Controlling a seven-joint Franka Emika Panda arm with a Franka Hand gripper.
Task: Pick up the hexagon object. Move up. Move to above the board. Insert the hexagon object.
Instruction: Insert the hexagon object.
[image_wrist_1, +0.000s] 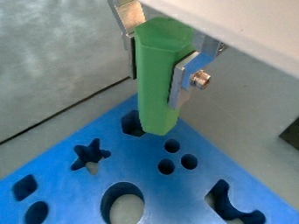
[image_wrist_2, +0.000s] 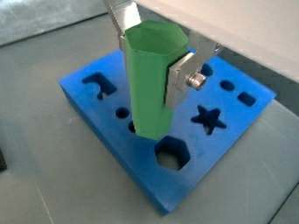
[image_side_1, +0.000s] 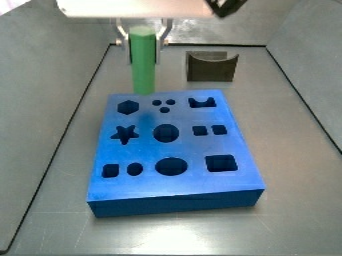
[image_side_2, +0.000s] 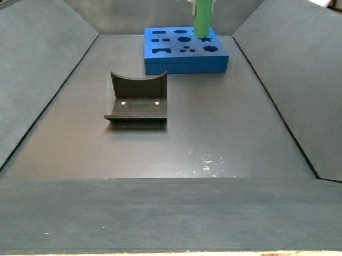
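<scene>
Wrist views: gripper (image_wrist_1: 163, 52) clamps hexagon object (image_wrist_1: 158, 74) upright between 2 silver plates; peg's lower end is above the board (image_wrist_1: 70, 188) beside the open hexagon hole (image_wrist_2: 170, 155), before insertion.
Side views: peg (image_side_1: 142, 60) vertical over the board near its corner hole; fixture (image_side_2: 136, 100) well apart.

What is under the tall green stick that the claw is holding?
Under the slim green hexagon peg, shut in the claw, lies the thick blue board with dark cut-out holes. Its lower end is still above the board, beside a dark hole at the board's corner, and that hole's hexagon shape is in view.
</scene>
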